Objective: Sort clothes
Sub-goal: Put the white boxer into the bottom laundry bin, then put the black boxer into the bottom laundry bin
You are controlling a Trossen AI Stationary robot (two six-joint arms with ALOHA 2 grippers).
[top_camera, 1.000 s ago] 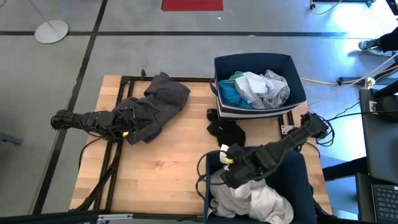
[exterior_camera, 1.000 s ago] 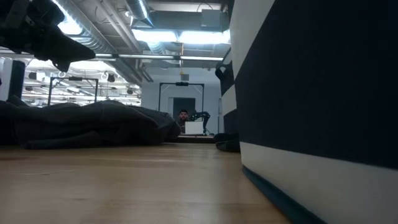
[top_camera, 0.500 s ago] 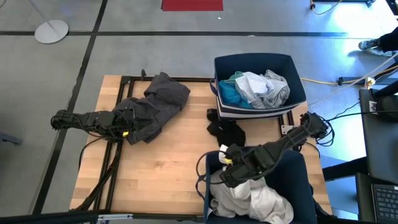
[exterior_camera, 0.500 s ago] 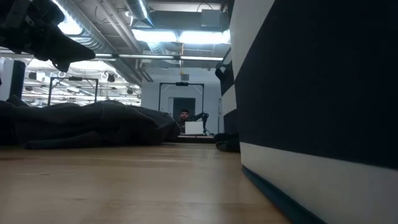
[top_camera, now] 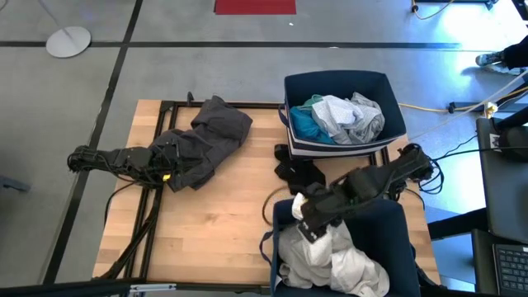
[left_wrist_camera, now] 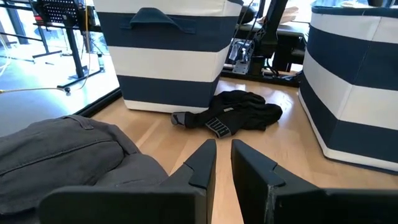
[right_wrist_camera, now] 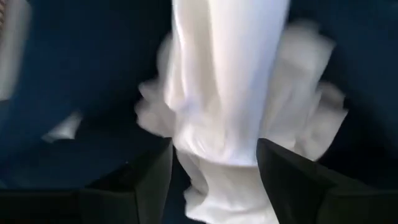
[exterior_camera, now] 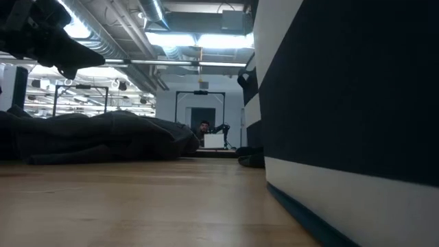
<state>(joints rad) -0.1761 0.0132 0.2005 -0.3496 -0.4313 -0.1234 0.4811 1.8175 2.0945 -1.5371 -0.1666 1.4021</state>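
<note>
Right gripper (top_camera: 308, 228), lower right of the high view, has its 2 fingers spread around white garment (top_camera: 330, 260) inside the near navy bin (top_camera: 392, 239). Left gripper (left_wrist_camera: 222, 163), fingers slightly parted and holding nothing, rests by dark grey garment (top_camera: 202, 140) at the left.

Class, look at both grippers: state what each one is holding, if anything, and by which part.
The right gripper has white garment fabric between its open fingers over the near bin; whether it grips is unclear. The left gripper holds nothing, beside the dark grey garment.
</note>
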